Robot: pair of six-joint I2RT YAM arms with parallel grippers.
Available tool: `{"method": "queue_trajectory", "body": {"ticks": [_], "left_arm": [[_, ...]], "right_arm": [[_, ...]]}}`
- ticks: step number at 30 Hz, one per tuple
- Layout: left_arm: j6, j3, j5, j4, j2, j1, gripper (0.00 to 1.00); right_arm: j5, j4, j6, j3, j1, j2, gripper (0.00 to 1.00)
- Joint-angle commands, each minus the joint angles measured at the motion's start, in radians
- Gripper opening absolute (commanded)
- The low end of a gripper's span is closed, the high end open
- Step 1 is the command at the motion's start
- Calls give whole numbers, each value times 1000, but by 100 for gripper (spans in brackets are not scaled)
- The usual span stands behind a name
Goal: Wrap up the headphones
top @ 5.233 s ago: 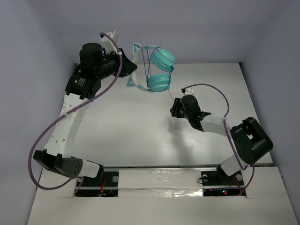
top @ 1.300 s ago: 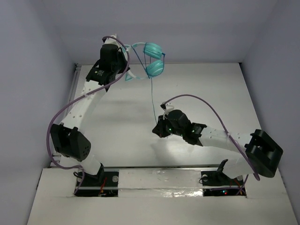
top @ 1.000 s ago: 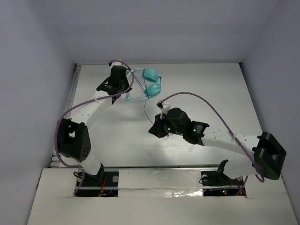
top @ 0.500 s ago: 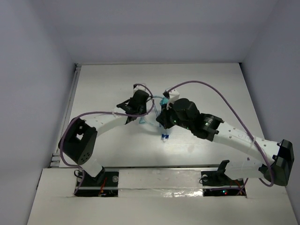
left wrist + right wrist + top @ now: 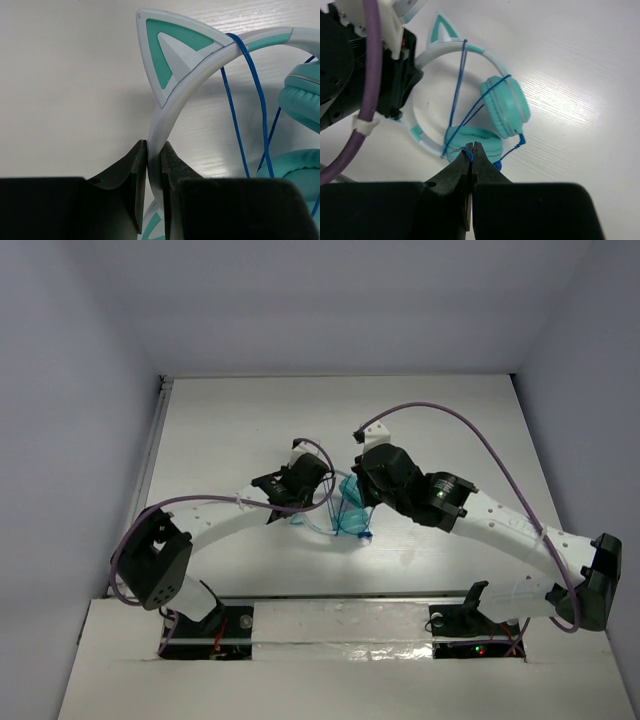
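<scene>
Presently on record, one entry per item.

**Headphones** (image 5: 347,512): these are held a little above the surface (image 5: 220,420) just toward 6 o'clock of its centre in the top view, between the two arms. The pale headband (image 5: 200,60) carries a cat-ear trim. The teal ear cups (image 5: 505,107) sit side by side within its arc.

**Cord** (image 5: 457,85): thin and blue, it is drawn in several straight runs across the headband and around the cups. It looks taut, so the wrapping appears well along.

**Left gripper** (image 5: 153,152): its gap is narrow. The jaws clamp the headband's side, just toward 6 o'clock of the cat-ear in the left wrist view. This is judged to be an anchor that steadies the frame against the pull of the cord.

**Right gripper** (image 5: 471,150): it is pinched all but closed, with the cord caught between its tips. It sits just beside the lower cup, at 6 o'clock of the headphones in its own view. It is judged to be leading the free end while keeping the loops tight.

**Plug**: not clearly made out.
</scene>
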Motion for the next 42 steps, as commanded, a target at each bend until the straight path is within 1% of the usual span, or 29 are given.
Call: {"method": "queue_trajectory", "body": {"ticks": [1, 3, 4, 7, 9, 13, 16, 17, 18, 22, 23, 24, 26, 28, 29, 30, 33, 34, 37, 39, 41, 42], "left_arm": [[-22, 48, -57, -62, -67, -24, 0], [-19, 60, -59, -107, -64, -42, 0], [-9, 65, -51, -119, -59, -51, 0], [15, 71, -16, -151, -64, -84, 0], [24, 71, -2, -173, -79, -84, 0], [55, 77, -24, -211, -130, -84, 0], [89, 85, 2, -225, -151, -84, 0], [100, 83, 25, -217, -159, -84, 0], [125, 76, 77, -190, -168, -84, 0], [158, 65, 217, -141, -211, -84, 0], [164, 65, 244, -133, -217, -84, 0], [169, 60, 299, -116, -223, -84, 0], [182, 60, 349, -101, -245, -84, 0], [182, 65, 431, -84, -276, -56, 0], [182, 68, 461, -79, -285, -26, 0], [182, 79, 514, -70, -296, -10, 0], [184, 111, 606, -49, -322, 28, 0], [184, 125, 620, -42, -328, 42, 0], [184, 187, 648, -45, -328, 51, 0], [187, 235, 637, -61, -328, 51, 0], [189, 260, 637, -64, -326, 79, 0], [187, 284, 660, -65, -326, 96, 0]], "right_arm": [[105, -77, -15, 81, 6, -3, 0], [145, -122, -15, 102, 6, 19, 0], [186, -135, -15, 121, 6, 30, 0], [246, -165, -16, 141, 6, 65, 0], [275, -165, -15, 139, 6, 72, 0], [340, -169, 7, 132, 6, 78, 0], [358, -146, 22, 127, 6, 66, 3], [364, -120, 25, 122, 6, 50, 7], [367, -100, 20, 107, 6, 40, 10], [296, 42, -9, 49, -30, -9, 13], [283, 108, -25, 33, -46, -19, 13], [268, 134, -30, 18, -56, -35, 13], [245, 185, -29, -13, -78, -45, 13], [237, 213, -26, -34, -110, -62, 14], [226, 229, -18, -57, -119, -66, 14], [214, 237, -12, -68, -128, -74, 16], [148, 308, 11, -137, -167, -108, 17], [98, 332, 19, -158, -179, -117, 17], [9, 449, 49, -247, -219, -149, 17], [-37, 536, 68, -301, -233, -163, 17], [-77, 572, 74, -324, -242, -166, 16], [-84, 614, 91, -332, -253, -161, 16]]}}
